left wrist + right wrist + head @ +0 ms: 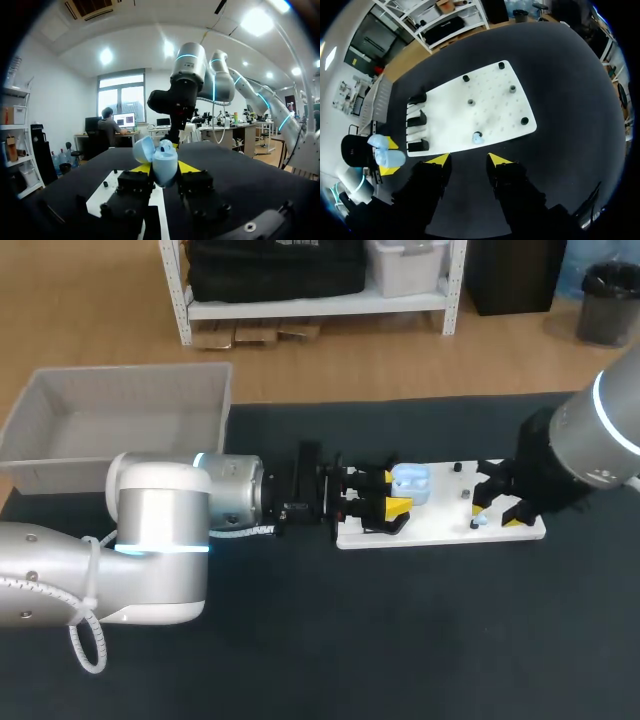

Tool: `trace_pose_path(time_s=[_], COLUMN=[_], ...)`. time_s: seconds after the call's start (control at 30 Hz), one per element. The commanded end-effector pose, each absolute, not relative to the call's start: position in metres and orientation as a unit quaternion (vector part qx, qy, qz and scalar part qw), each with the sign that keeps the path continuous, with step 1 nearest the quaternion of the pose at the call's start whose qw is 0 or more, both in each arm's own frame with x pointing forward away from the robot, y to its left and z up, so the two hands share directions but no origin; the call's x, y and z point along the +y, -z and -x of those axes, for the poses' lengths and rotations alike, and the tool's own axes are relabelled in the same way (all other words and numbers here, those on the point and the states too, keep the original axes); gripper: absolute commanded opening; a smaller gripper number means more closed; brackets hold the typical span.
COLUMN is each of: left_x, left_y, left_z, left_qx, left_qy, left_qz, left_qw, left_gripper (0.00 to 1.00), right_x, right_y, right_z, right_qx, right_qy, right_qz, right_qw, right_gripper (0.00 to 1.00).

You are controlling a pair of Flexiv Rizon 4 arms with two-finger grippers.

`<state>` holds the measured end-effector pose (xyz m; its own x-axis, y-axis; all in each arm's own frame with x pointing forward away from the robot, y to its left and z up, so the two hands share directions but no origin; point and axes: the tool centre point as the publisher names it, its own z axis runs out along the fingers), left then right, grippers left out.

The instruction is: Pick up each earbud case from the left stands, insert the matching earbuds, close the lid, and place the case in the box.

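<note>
Dark tabletop (pixel 400 640) bearing white board (pixel 440 528). Left gripper (pixel 165 171): pinching blue earbud case (pixel 164 159) between its tips, lid raised, apparently presented for loading. Right gripper (pixel 465 159): fingers spread, blue earbud (pixel 477 137) just ahead, probably the next pick. Box (pixel 110 410): well behind left gripper.

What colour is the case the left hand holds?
The case is light blue, clearest in the left wrist view.

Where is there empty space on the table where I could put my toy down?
The black table in front of the white board is bare, and so is the strip behind it, beside the grey box. The board is crowded: the left gripper holds the blue earbud case over one end, the right gripper sits at the other.
</note>
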<state>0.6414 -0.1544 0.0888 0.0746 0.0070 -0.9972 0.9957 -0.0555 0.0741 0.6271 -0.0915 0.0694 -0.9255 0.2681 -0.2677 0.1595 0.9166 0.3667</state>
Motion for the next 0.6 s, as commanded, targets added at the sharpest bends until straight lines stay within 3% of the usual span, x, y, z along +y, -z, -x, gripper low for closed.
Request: trace_pose_path(time_s=[0.03, 0.6], left_x=[-0.155, -0.155], left_y=[-0.088, -0.088], left_z=[-0.641, -0.641], left_qx=[0.47, 0.47], left_qy=[0.491, 0.491], left_qz=[-0.534, -0.534], left_qw=[0.503, 0.503], left_gripper=[0.0, 0.0], right_x=[-0.089, -0.094], right_y=[-0.059, -0.034], right_z=[-0.636, -0.649], right_qx=[0.965, 0.969], right_qy=[-0.169, -0.149], right_qz=[-0.113, -0.121], right_qw=[0.164, 0.157], right_gripper=[0.42, 0.36])
